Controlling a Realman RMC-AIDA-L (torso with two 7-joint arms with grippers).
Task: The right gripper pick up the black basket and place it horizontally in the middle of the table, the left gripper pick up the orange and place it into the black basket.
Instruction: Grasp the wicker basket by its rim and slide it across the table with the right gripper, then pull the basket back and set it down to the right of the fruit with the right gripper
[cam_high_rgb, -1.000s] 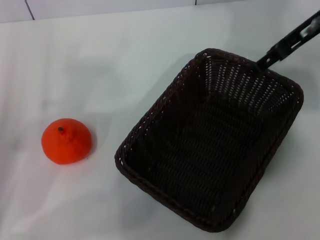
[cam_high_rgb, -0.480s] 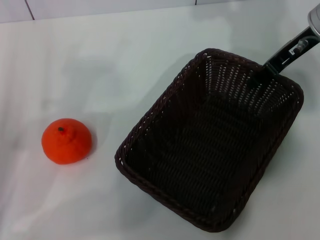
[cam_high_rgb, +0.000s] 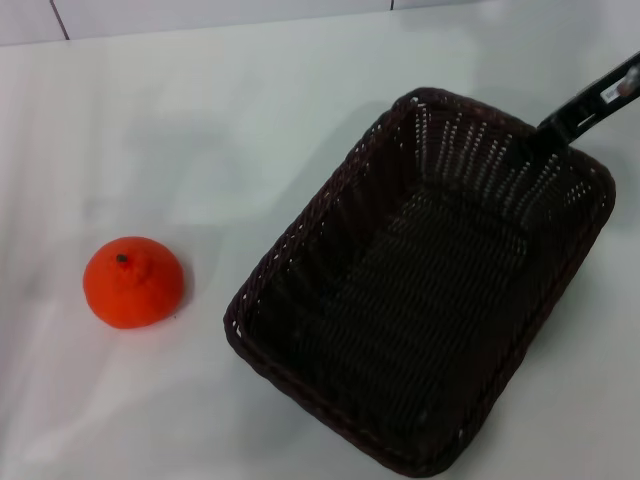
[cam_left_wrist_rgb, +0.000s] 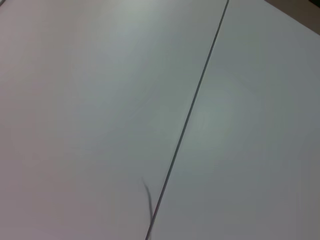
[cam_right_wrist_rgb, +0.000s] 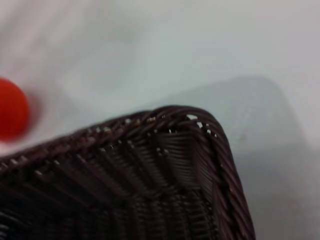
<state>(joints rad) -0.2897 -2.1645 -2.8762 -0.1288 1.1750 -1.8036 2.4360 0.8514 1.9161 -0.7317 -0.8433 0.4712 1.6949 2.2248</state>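
Head view: slim black right pincer (cam_high_rgb: 540, 135) enters from the upper right edge of the frame and meets the far rim of the rectangular dark brown-black woven wicker basket (cam_high_rgb: 420, 290). Fingertips lie against the weave there; they are closed on the rim. Small white label on the arm near the right edge, writing too small to read.

Basket sits at right of centre, skewed, long axis running from lower left to upper right. Its near corner nearly reaches the bottom edge of the frame; its right corner lies close to the right edge.

Small bright orange mandarin-like fruit (cam_high_rgb: 133, 281) rests at lower left on the glossy white tabletop (cam_high_rgb: 200, 130), well apart from the basket. Bare tabletop lies between them and across the whole upper left.

Right wrist view: braided corner of the basket fills the lower half; fruit at left edge.

Left wrist view: white surface with one thin dark seam (cam_left_wrist_rgb: 190, 115).
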